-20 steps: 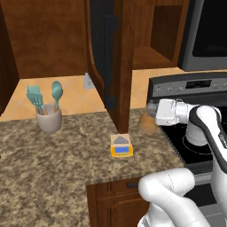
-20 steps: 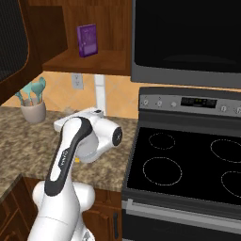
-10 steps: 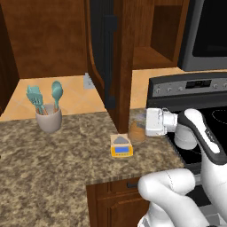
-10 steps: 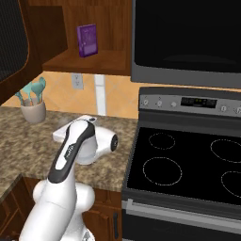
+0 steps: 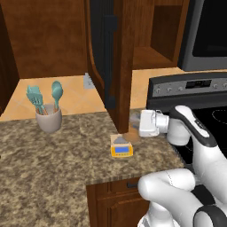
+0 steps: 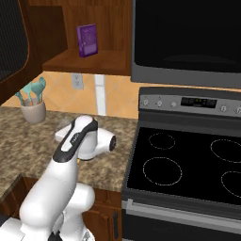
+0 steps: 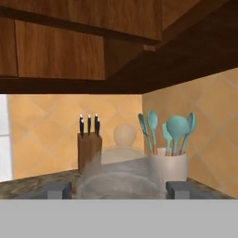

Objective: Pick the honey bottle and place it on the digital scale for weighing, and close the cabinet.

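Where hand view adds knife block (image 7: 89, 144), utensil cup (image 7: 168, 166)

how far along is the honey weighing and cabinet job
Done: the honey bottle is off the counter, gripped in the pincer. In hand: it hangs just right of the digital scale, not yet on its plate. Left: set it down and release it, then shut the cabinet door, which stands wide open.

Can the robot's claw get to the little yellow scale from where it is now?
Probably yes. The claw hangs just right of the digital scale, holding the honey bottle. The open cabinet door stands close behind, but nothing sits between.
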Robot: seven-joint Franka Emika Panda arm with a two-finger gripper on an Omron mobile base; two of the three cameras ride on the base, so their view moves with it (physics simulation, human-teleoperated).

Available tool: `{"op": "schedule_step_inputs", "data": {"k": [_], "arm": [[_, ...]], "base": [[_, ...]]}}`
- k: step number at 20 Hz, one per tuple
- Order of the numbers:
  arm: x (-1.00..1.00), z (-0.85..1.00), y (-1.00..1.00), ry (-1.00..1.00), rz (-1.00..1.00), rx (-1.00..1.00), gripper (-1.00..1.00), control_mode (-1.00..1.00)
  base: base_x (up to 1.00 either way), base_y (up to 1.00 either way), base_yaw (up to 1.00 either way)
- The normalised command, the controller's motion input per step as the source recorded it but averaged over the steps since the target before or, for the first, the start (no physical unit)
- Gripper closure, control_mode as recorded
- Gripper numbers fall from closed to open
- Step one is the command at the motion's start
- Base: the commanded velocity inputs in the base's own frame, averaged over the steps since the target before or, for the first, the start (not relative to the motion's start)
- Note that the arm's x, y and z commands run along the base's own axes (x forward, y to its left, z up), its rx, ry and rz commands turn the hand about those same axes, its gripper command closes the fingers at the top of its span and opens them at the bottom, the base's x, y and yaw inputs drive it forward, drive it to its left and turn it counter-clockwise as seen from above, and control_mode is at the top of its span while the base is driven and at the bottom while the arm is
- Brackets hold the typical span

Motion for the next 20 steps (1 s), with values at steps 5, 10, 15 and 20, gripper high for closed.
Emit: {"op": "schedule_step_inputs", "data": {"k": [5,10,15,20], "arm": [[0.33,-0.22,0.00,0.00,0.00,0.00,1.00,-1.00],[0.28,-0.35,0.00,0.00,0.00,0.00,1.00,-1.00],[0.28,-0.40,0.01,0.00,0.00,0.00,1.00,-1.00],[0.28,-0.34,0.04,0.00,0.00,0.00,1.00,-1.00]], "base": [[0.00,0.00,0.00],[0.00,0.00,0.00],[0.00,0.00,0.00],[0.00,0.00,0.00]]}}
